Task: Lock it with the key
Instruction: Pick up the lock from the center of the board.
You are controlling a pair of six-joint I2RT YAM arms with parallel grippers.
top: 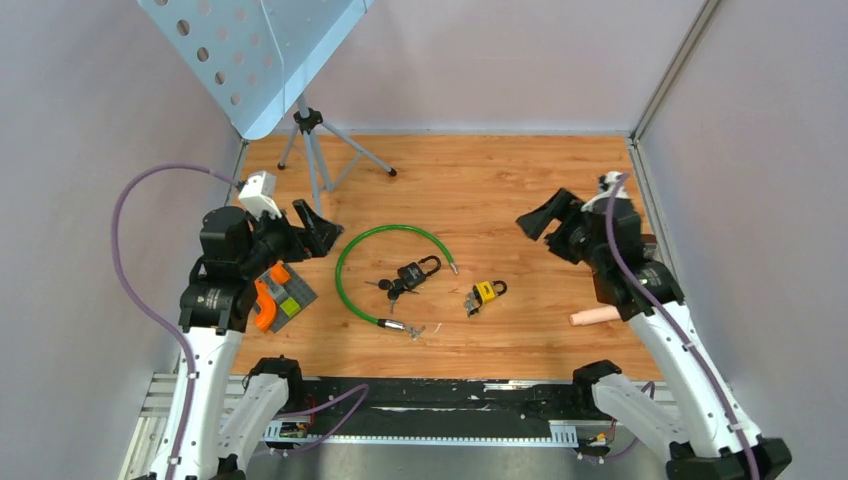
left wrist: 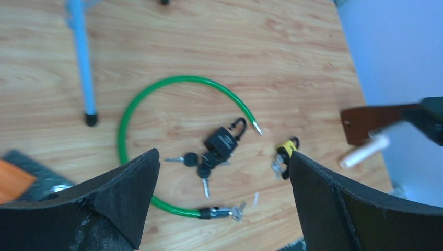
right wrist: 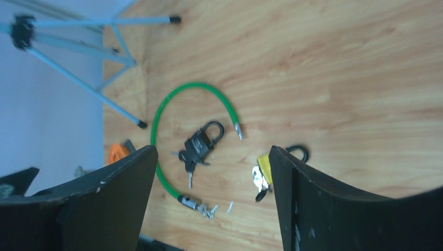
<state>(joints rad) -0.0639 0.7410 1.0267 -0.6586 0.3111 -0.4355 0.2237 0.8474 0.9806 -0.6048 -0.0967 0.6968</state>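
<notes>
**Progress.** I judge the task not yet begun. No lock and no key is in hand. The left jaws and right jaws both stand spread wide and empty, and each wrist view shows the locks on the counter (top: 480,180) through the gap.

**Task items.** The black padlock (top: 415,272) lies flat near the middle of the counter, inside the loop of the green cable lock (top: 340,268). Its keys (top: 388,289) lie bunched against the body at its 8 o'clock. I cannot tell whether a key is seated in the keyway, or whether the shackle is latched. A yellow padlock (top: 484,294) lies near it at its 4 o'clock, with what looks like its own small keys. I cannot say from the task line which lock is meant.

**Position relative to jaws.** In the top view, the black padlock lies at about 4 o'clock from the left jaws and at 8 o'clock from the right jaws. It is well apart from both, which hang above the counter. The yellow padlock lies nearer the right jaws.

**Remaining.** My judgement is that everything is outstanding: steadying a lock, gripping its key and turning it.
</notes>
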